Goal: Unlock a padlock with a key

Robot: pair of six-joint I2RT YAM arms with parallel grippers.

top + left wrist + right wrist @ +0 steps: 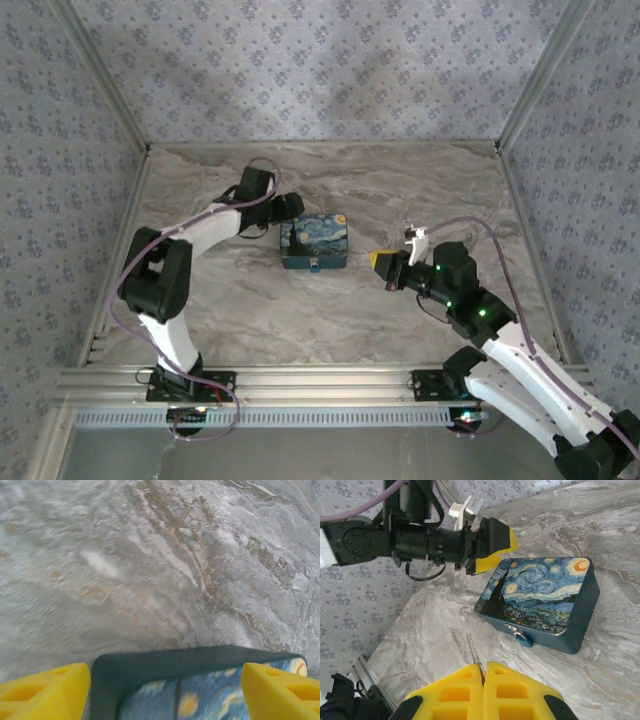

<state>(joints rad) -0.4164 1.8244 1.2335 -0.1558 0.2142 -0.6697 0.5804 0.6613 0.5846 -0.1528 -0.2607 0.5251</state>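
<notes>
So: key (473, 652) sits in the right gripper (483, 671). The yellow pads are pressed together on it, and a thin metal blade pokes out between them toward the painted box (540, 587). The key's head is hidden by the pads. Small blue padlock (522, 638) hangs at the box's front clasp, apart from the blade tip, with bare marble between them. Box sits mid-table, open tabletop all round, well clear of the edges. At the box's far left corner is the left gripper (288, 212), jaws spread wide. Box rim shows between its pads in the left wrist view; can't tell if they touch. Left arm is bent, reaching in from the left; right arm comes in high from the near right. Grey-brown marble-look table (330, 320), patterned wallpaper walls (320, 70) on three sides, metal rail (320, 385) along the near edge.
</notes>
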